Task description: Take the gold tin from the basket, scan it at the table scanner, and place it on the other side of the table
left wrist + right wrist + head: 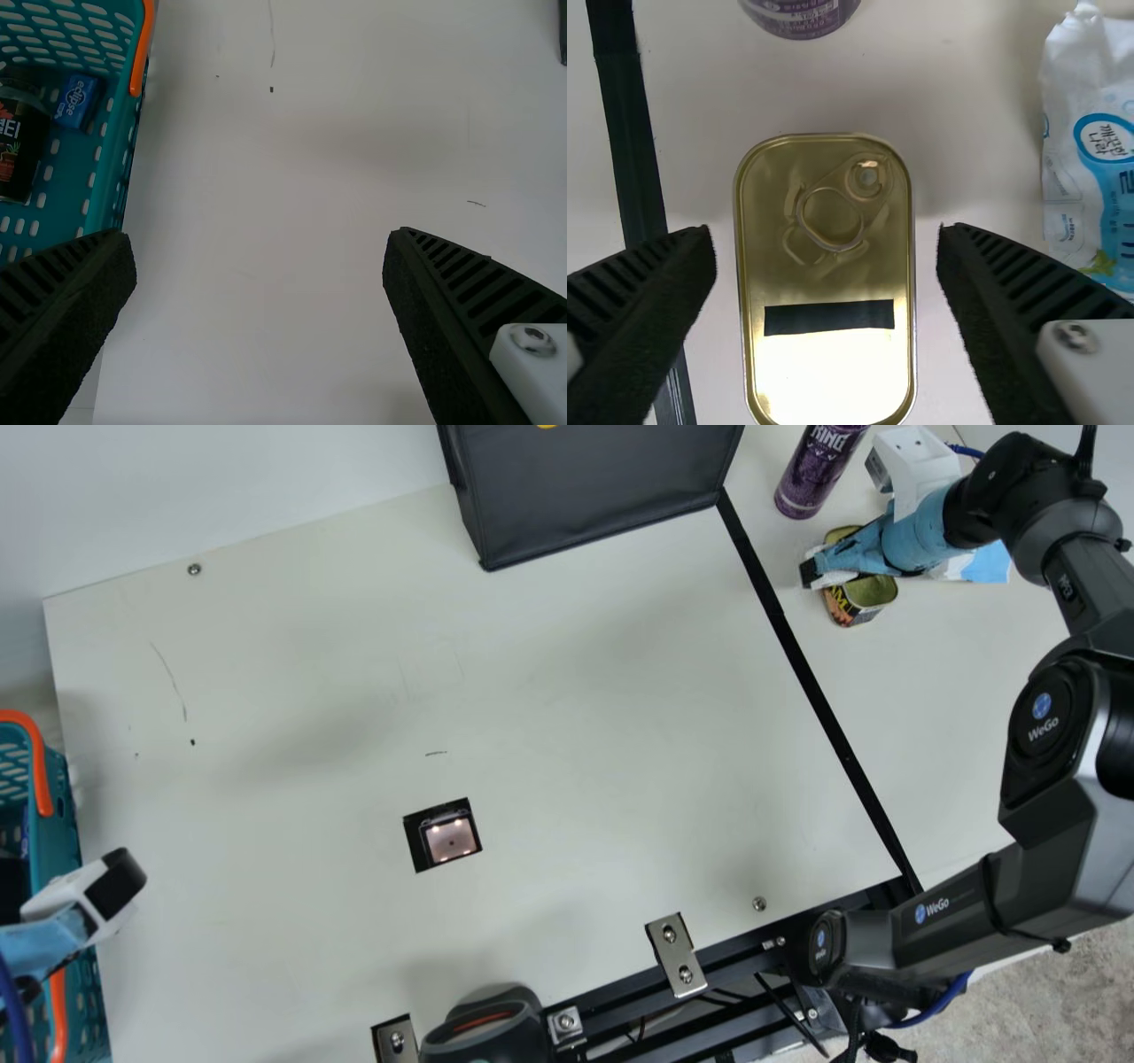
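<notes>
The gold tin lies on the right part of the table, past the black tape line. Over it in the main view is my right gripper, hiding its middle. In the right wrist view the tin, pull-ring lid facing up, shows between the two spread fingers of my right gripper, with a gap on each side. My left gripper is at the teal basket's table-side edge. Its fingers stand apart with nothing held in the left wrist view, where the left gripper has bare table between. The table scanner window is near the middle.
A purple can stands beyond the tin, and a white-and-blue packet lies beside it. A black box-like bag is at the far edge. The basket holds a dark bottle and a small blue pack. A handheld scanner is at the near edge.
</notes>
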Controlling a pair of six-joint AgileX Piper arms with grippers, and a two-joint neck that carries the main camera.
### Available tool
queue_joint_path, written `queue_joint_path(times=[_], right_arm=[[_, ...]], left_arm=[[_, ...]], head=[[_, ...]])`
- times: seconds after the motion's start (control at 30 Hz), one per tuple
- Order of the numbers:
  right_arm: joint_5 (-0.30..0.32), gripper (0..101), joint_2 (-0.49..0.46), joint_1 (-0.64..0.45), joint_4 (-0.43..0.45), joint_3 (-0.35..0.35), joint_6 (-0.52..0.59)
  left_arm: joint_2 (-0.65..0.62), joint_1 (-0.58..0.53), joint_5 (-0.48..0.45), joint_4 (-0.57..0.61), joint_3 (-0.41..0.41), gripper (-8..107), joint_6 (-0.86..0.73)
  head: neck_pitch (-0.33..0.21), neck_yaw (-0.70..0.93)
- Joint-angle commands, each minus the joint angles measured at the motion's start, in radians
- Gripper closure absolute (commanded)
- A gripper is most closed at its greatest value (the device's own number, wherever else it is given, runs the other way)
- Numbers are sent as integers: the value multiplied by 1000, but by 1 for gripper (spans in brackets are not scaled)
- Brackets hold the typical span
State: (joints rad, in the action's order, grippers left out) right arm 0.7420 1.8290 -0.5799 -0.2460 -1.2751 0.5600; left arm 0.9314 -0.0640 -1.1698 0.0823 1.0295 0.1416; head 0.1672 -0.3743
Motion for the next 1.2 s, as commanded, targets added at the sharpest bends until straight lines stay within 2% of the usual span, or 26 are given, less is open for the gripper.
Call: queue_joint_path(times=[0.0,0.17,0.37,0.8,0.83,0.93,1.17], right_arm=[[-1,6,-9,-1,-4,3,-1],[1,6,-60,-3,-8,14,-24],[17,6,-172,-7,-27,51,-55],[94,6,-525,-6,-56,186,-142],[86,6,-455,-7,-55,172,-133],[111,6,-516,-7,-55,187,-144],[180,6,-640,116,10,160,-229]], left_arm=[[0,0,0,0,0,9,0],[0,0,0,0,0,9,0],[0,0,0,0,0,9,0],[0,0,0,0,0,9,0],[0,0,0,0,0,9,0],[0,0,0,0,0,9,0],[-122,25,-30,-39,121,9,-99]], head=[[-29,-2],[-29,-2],[-29,-2],[-29,-2],[-29,-2],[-29,-2],[-29,161]])
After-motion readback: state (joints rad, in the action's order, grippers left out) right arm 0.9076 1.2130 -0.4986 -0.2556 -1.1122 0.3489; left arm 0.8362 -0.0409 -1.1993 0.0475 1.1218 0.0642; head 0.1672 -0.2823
